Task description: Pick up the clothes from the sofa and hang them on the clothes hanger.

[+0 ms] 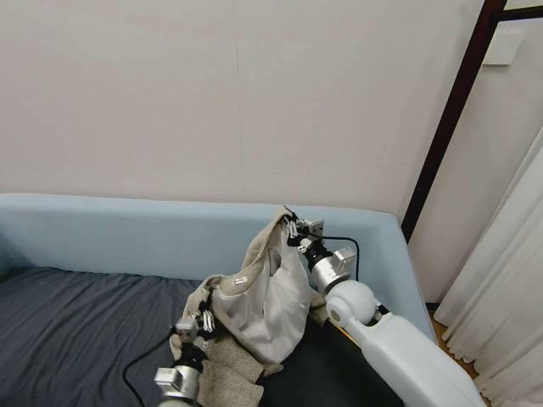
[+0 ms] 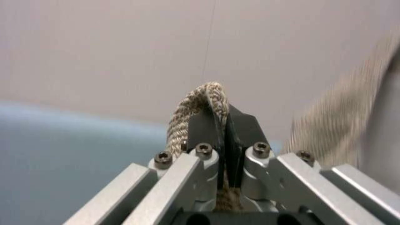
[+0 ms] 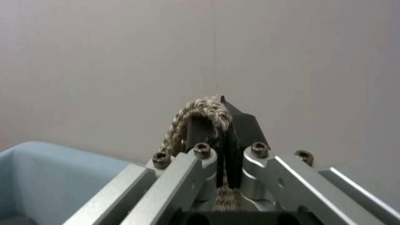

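Observation:
A beige knitted garment (image 1: 263, 301) with a pale lining hangs between my two grippers above the sofa seat. My right gripper (image 1: 291, 225) holds its upper edge high, near the sofa's backrest. My left gripper (image 1: 193, 325) holds another part well above the seat, at the bottom of the head view. In the left wrist view my left gripper (image 2: 222, 119) is shut on a knitted fold (image 2: 198, 101). In the right wrist view my right gripper (image 3: 220, 117) is shut on a knitted fold (image 3: 196, 110) in the same way.
The sofa has a light blue backrest (image 1: 127, 233) and a dark grey seat (image 1: 76, 326). A plain white wall (image 1: 229, 93) rises behind it. A dark door frame (image 1: 450, 110) and white curtains (image 1: 509, 280) stand at the right.

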